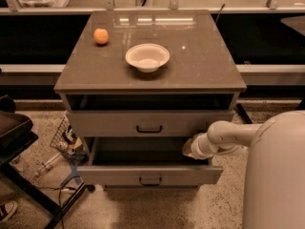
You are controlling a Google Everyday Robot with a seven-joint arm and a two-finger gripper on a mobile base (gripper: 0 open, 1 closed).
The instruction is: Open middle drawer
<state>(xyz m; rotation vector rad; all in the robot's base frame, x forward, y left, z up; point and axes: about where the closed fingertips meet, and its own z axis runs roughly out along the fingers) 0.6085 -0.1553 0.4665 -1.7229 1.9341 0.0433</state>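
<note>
The middle drawer is a grey-brown flat front with a thin black bar handle. It stands pulled out well in front of the cabinet, and its dark inside shows. The top drawer, with a taller front and a squarer handle, sits above it, further back. The lowest drawer is hidden under the open one. My gripper is at the end of the white arm, which comes in from the right. It sits over the right inner end of the open middle drawer, just below the top drawer's front.
The cabinet's top holds a white bowl and an orange fruit. A wire basket with clutter and cables lie on the floor at the left, beside a dark stand. My white body fills the lower right.
</note>
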